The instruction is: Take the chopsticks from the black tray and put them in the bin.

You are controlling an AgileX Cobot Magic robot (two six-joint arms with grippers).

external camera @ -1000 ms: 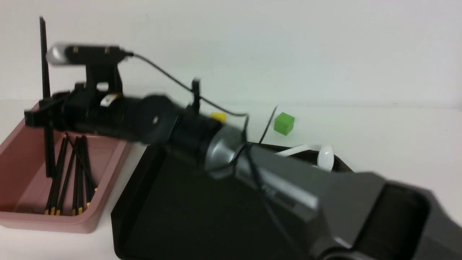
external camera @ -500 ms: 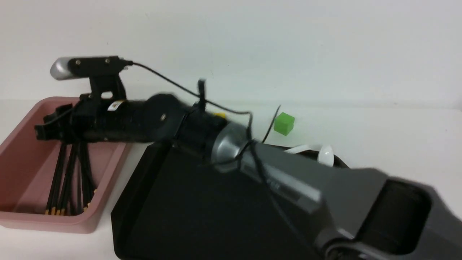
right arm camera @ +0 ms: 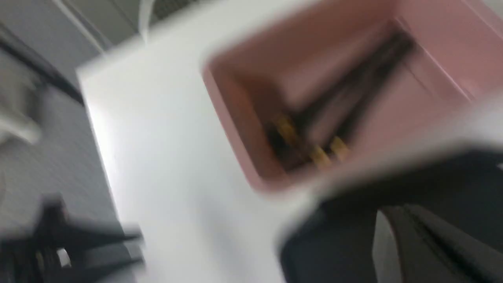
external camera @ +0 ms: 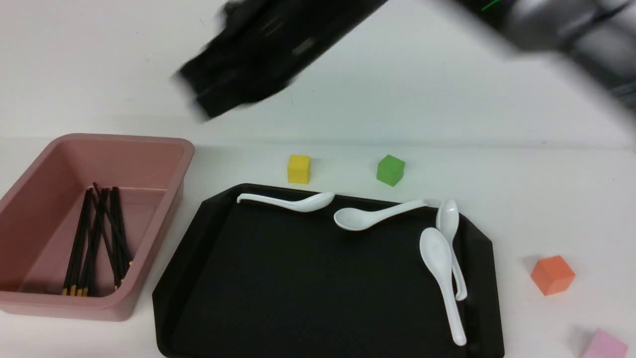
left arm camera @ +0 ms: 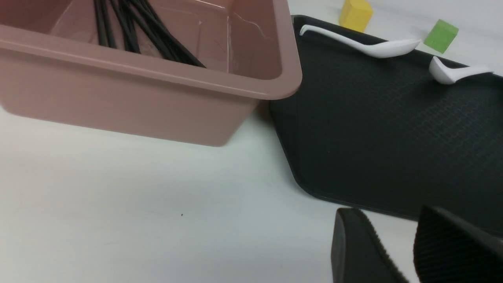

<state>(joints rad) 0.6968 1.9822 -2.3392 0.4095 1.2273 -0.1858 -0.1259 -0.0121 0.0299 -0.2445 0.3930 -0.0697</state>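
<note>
Several black chopsticks [external camera: 94, 233] with yellow tips lie in a bundle inside the pink bin [external camera: 186, 149] at the left. To its right, the black tray [external camera: 298, 278] carries only white spoons. My right gripper [external camera: 196, 94], a blur, hangs high above the tray, empty; the right wrist view shows its fingers [right arm camera: 397, 212] pressed together, above the tray, beside the bin [right arm camera: 235, 118]. My left gripper [left arm camera: 391, 214] is open and empty, low over the bare table by the tray's [left arm camera: 393, 137] near corner, close to the bin [left arm camera: 157, 106].
Several white spoons [external camera: 372, 216] lie along the tray's far and right sides. A yellow cube [external camera: 299, 169] and a green cube [external camera: 390, 170] stand behind the tray. An orange cube [external camera: 552, 274] and a pink cube [external camera: 603, 345] sit to its right.
A second ago my right gripper held a chopstick upright over the bin. That chopstick is now in the bin, and the right arm has swung up and away, its gripper shut.
</note>
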